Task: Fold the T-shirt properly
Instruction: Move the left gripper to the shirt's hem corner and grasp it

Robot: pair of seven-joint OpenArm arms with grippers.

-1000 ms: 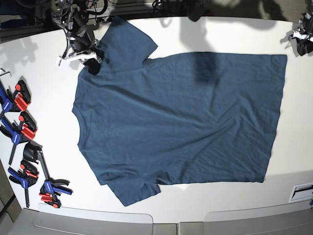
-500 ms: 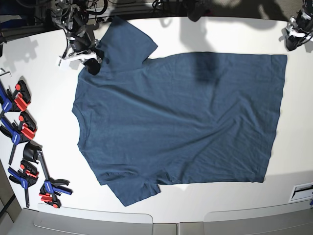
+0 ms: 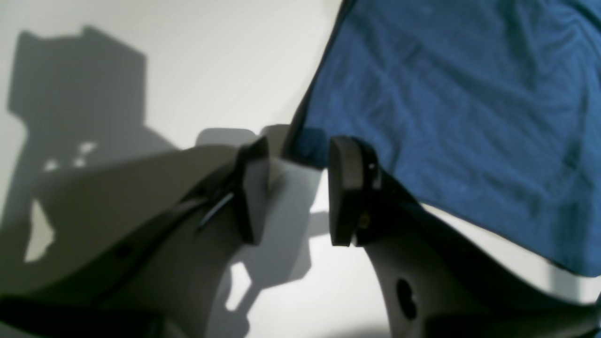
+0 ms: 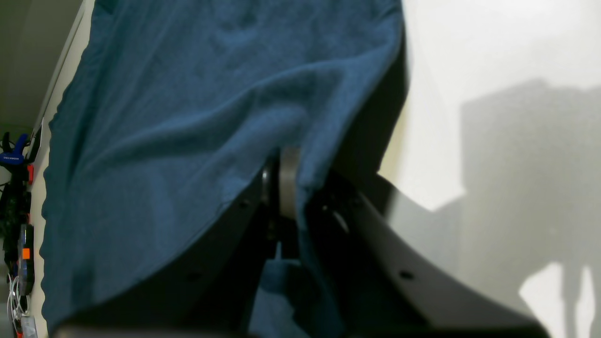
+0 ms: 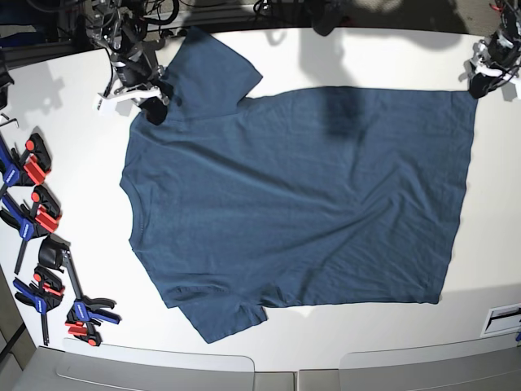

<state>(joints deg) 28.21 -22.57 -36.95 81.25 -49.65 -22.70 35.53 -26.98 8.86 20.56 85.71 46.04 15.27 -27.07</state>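
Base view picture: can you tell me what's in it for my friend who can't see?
A dark blue T-shirt lies spread flat on a white table. The right gripper pinches the shirt near one sleeve, while the left gripper sits open at a hem corner. Blue and red clamps lie along one table edge.

Bare table (image 5: 73, 114) around the T-shirt (image 5: 301, 195) on all sides; widest strip along the near edge. Clamps (image 5: 37, 220) crowd the base view's left edge, close to the collar.

The T-shirt (image 5: 301, 204) lies flat on the table (image 5: 73, 122), clamps (image 5: 41, 236) beside its collar edge.
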